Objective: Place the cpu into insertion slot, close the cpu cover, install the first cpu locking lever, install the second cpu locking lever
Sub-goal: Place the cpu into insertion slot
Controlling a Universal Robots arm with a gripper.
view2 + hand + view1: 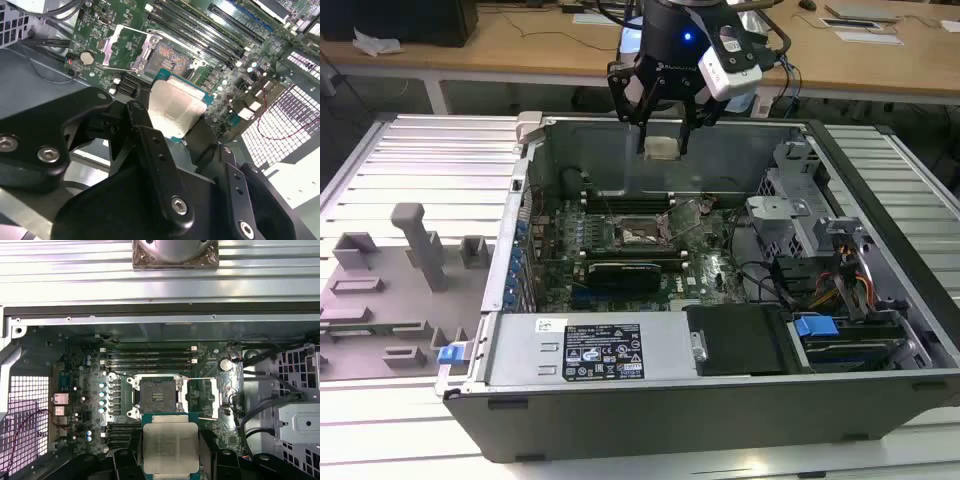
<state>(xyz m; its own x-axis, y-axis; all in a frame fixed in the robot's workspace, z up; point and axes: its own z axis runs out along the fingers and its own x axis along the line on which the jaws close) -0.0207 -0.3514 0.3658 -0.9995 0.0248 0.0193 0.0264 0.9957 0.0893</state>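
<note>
At the exterior view's left we see a grey moulded fixture tray (400,270) lying on the ribbed pale metal tabletop (430,150). Just beside it stands the open dark grey computer case (720,400). Mid-case lies the insertion slot (642,234), a square socket with a dark centre and a silver rim on the green circuit board.

Above the case's far wall, the black two-fingered claw (663,140) is closed on the cpu (661,150), a small flat square chip with a pale silver-grey metal top. The chip hangs clear of the board, not yet in the slot.

We judge the chip light, stiff and thin. Its smooth lid looks slippery and its underside is likely delicate, so two opposite edges are the place to hold it. The second wrist view shows the fingers (145,135) flanking the cpu (175,107) in just that way.

The exterior view gives the chip's height over the board. The first wrist view looks straight down, with the cpu (171,449) near and the bare insertion slot (157,395) beyond it. The second wrist view adds the cpu cover (145,50), a thin silver metal frame swung open beside the insertion slot (172,57).
</note>
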